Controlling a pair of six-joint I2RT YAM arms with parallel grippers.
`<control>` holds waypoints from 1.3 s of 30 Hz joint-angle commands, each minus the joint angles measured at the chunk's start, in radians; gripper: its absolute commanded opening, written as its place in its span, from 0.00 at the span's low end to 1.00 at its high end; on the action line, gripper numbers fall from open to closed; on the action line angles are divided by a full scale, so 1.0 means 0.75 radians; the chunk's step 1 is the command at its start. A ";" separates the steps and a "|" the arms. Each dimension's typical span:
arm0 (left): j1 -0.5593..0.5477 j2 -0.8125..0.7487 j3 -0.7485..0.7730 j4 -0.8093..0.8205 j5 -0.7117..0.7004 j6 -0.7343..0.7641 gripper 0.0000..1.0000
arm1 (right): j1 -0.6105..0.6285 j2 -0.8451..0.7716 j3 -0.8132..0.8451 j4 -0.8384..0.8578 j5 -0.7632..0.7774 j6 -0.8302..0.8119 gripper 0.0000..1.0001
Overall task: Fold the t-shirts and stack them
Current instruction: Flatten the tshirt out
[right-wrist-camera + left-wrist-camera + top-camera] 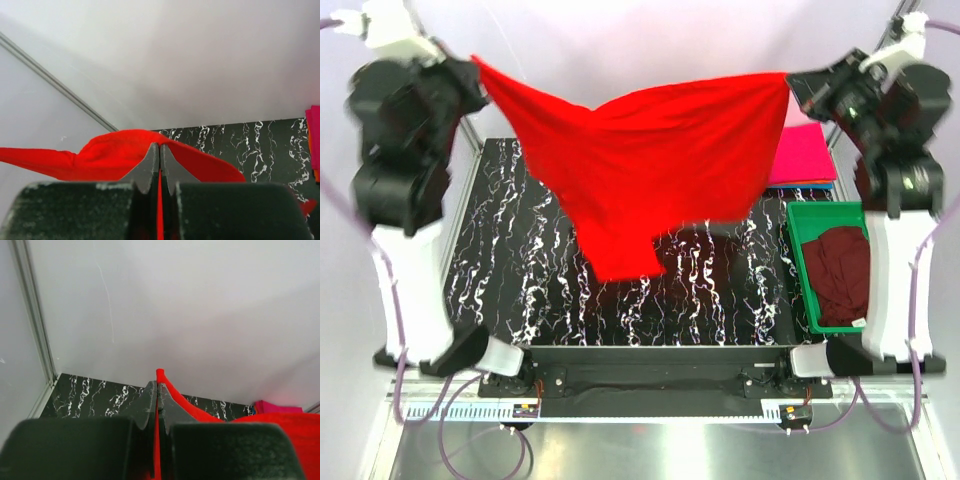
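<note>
The bright red t-shirt [640, 160] hangs stretched in the air above the black marbled table [520, 290], its lower part drooping toward the middle. My left gripper [472, 68] is shut on its left corner, with red cloth [172, 390] pinched between the fingers. My right gripper [792, 82] is shut on its right corner, with red cloth [115, 152] between the fingers. A magenta-pink t-shirt [802, 152] lies folded flat at the back right. A dark maroon t-shirt [842, 268] lies crumpled in the green bin [798, 262].
The green bin stands at the table's right edge near my right arm's base. White walls with metal frame posts [35, 315] close in the back and sides. The pink stack's edge shows in the right wrist view [314, 140].
</note>
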 commanded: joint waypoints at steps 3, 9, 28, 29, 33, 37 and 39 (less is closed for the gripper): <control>0.006 -0.327 -0.163 0.108 -0.040 0.037 0.00 | 0.006 -0.334 -0.126 -0.048 -0.004 -0.018 0.00; 0.006 -0.550 -0.203 -0.025 0.023 0.022 0.00 | 0.004 -0.622 -0.250 -0.219 -0.032 -0.005 0.00; 0.006 -0.718 0.041 -0.123 0.087 -0.059 0.00 | 0.006 -0.893 -0.132 -0.310 -0.010 0.193 0.00; 0.008 -0.682 0.031 -0.113 0.083 -0.057 0.00 | 0.006 -0.885 -0.160 -0.304 -0.004 0.189 0.00; 0.006 -0.610 -0.143 -0.009 0.032 0.008 0.00 | 0.004 -0.864 -0.403 -0.118 0.043 0.173 0.00; 0.006 -0.473 -0.376 0.216 -0.103 0.123 0.00 | 0.004 -0.744 -0.679 0.091 0.045 0.150 0.00; 0.006 -0.345 -0.397 0.267 -0.128 0.176 0.00 | 0.006 -0.690 -0.753 0.227 0.062 0.124 0.00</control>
